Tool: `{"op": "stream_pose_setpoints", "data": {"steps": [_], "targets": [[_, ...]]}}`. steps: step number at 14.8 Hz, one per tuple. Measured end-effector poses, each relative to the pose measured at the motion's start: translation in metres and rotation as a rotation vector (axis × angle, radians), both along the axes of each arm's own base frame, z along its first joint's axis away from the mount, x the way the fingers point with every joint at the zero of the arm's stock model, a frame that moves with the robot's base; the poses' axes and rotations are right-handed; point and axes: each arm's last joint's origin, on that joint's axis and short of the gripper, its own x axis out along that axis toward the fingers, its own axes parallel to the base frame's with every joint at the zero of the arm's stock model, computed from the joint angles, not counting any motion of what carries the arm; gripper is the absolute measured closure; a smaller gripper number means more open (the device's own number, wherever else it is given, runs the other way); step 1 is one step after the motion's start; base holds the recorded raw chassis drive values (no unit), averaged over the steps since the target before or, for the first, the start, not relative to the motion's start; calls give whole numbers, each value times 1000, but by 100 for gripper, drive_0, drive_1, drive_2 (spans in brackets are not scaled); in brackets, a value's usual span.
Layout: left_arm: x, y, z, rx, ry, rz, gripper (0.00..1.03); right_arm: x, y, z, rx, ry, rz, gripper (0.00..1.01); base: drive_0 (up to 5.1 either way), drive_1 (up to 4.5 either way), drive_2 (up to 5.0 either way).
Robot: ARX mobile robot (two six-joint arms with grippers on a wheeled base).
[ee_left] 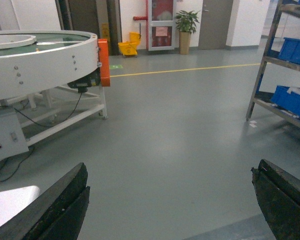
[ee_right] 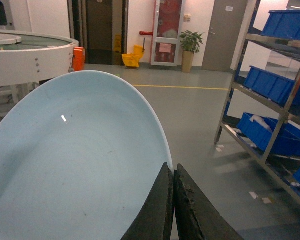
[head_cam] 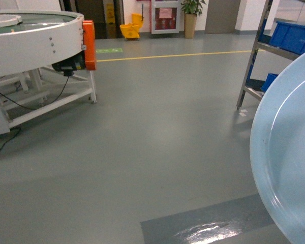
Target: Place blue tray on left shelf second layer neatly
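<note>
The grey floor (head_cam: 157, 147) fills most of every view, with a yellow line (head_cam: 178, 54) crossing it in the upper part of the head frame. A white round conveyor table (head_cam: 30, 40) with an orange end block (head_cam: 88, 44) takes the upper left of the head view. At the right edge stands the stainless-steel shelf rack (ee_right: 262, 100), its tiers loaded with blue crates (ee_right: 272, 85).

The blue tray (ee_right: 75, 170) fills the lower left and centre of the right wrist view and bulges in from the right edge of the head view, held tilted above the floor and well apart from the rack. The right gripper (ee_right: 173, 200) is clamped on the tray's rim, its 2 dark fingers pressed together over the edge.

The left gripper (ee_left: 170, 205) holds nothing, with its 2 black fingers (ee_left: 60, 210) spread wide at the lower corners of the left wrist frame.

Far back, a yellow mop bucket (head_cam: 131, 28) and a potted plant (head_cam: 191, 15) stand by the wall.
</note>
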Motion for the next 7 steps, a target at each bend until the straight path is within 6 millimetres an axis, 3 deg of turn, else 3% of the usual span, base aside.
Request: {"op": "stream_pose_setpoints", "data": {"steps": [7], "targets": [[0,0,0,0,0,1,5,0,0,0,0,0,0,99,8,417,-401]]}}
